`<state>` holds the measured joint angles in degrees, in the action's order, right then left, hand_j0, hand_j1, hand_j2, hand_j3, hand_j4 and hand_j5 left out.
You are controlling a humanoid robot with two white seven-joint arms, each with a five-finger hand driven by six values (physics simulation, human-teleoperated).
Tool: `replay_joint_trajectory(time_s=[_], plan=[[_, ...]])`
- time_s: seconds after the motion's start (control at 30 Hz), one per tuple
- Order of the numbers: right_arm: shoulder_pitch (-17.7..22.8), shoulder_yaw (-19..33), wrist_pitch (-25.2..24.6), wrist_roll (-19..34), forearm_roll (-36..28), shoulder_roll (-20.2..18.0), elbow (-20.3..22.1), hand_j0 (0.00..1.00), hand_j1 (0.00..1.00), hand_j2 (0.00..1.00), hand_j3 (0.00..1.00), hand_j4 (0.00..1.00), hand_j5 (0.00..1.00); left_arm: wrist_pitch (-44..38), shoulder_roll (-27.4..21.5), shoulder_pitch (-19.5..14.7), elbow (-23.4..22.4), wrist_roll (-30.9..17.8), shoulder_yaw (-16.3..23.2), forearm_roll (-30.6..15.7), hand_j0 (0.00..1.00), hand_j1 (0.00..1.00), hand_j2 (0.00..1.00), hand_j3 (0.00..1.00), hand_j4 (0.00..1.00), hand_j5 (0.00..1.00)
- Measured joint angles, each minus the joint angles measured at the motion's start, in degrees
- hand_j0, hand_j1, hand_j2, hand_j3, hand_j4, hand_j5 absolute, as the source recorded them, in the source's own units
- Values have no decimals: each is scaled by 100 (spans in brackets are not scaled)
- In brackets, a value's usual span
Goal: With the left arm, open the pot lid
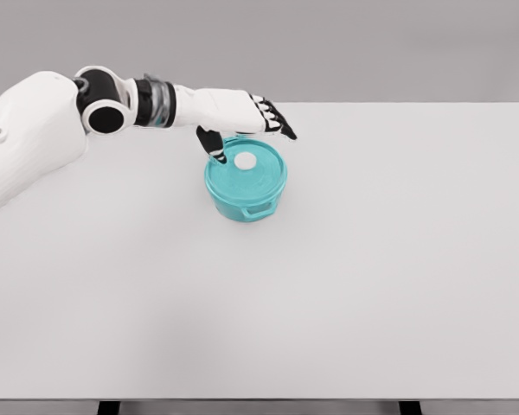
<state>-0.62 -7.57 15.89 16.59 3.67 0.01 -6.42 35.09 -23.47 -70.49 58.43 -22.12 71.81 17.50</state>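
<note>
In your head view, the teal pot (246,186) stands on the white tabletop (372,259), left of centre, with its lid (247,169) seated and a white knob (245,161) on top. Your left hand (242,121) hangs over the pot's far-left rim, fingers spread, thumb pointing down beside the knob, gripping nothing.

— What can't you make out from here?

— The white left hand (242,117) covers the back rim of the round teal pot (245,192), and its dark thumb hides part of the teal lid (249,168) beside the small white knob (245,160).

— Is the thumb touching that knob?

— No. The arm is cut off at the left edge, and the pale grey surface (372,285) runs past the bottom corners.
</note>
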Motion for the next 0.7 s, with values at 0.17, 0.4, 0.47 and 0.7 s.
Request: replay_joint_trajectory(time_s=[0.17, 0.4, 0.47, 0.7], plan=[[0, 0, 0, 0, 0, 0, 0, 100, 100, 100, 100, 100, 100, 0, -24, -105, -8, -40, 235, 46, 100, 100, 100, 100, 100, 100], [0, 0, 1, 0, 0, 0, 0, 100, 100, 100, 100, 100, 100, -17, -3, -106, -96, -291, 378, -18, 100, 100, 100, 100, 100, 100], [0, 0, 0, 0, 0, 0, 0, 100, 100, 100, 100, 100, 100, -20, 0, -106, -110, -300, 386, -30, 100, 100, 100, 100, 100, 100], [0, 0, 0, 0, 0, 0, -1, 100, 100, 100, 100, 100, 100, -18, -10, -106, -116, -297, 401, -37, 100, 100, 100, 100, 100, 100]])
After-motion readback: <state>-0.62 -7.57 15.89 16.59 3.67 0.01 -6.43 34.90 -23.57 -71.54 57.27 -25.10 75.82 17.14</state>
